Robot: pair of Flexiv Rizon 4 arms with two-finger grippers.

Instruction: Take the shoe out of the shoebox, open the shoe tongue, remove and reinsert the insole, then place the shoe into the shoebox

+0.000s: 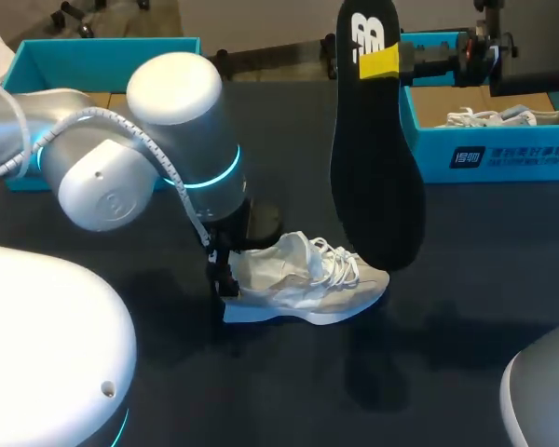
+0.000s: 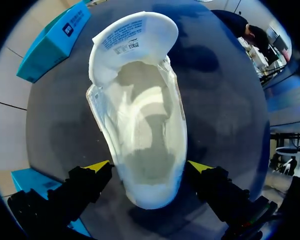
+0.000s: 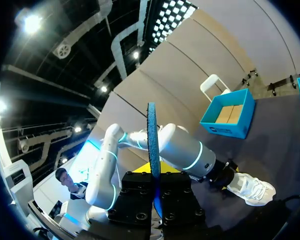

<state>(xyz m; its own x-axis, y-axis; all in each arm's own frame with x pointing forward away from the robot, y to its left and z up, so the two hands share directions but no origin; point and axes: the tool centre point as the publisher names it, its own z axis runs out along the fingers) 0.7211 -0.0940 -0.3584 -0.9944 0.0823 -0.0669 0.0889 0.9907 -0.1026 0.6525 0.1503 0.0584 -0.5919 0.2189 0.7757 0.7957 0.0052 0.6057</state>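
The shoe [image 1: 303, 279] sits out of the shoebox [image 1: 503, 154] on the counter [image 1: 466, 279], tongue open, the left gripper [image 2: 149, 167] squeezing its heel, while the right gripper [image 1: 391, 63] holds the insole [image 1: 377, 177] up high, so putting it back and boxing the shoe are left.

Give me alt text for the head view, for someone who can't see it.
The right gripper holds a long black insole upright near a white lace-up sneaker standing on the dark table, while the left gripper holds the sneaker's heel. Open turquoise cardboard shoeboxes stand at both far corners.
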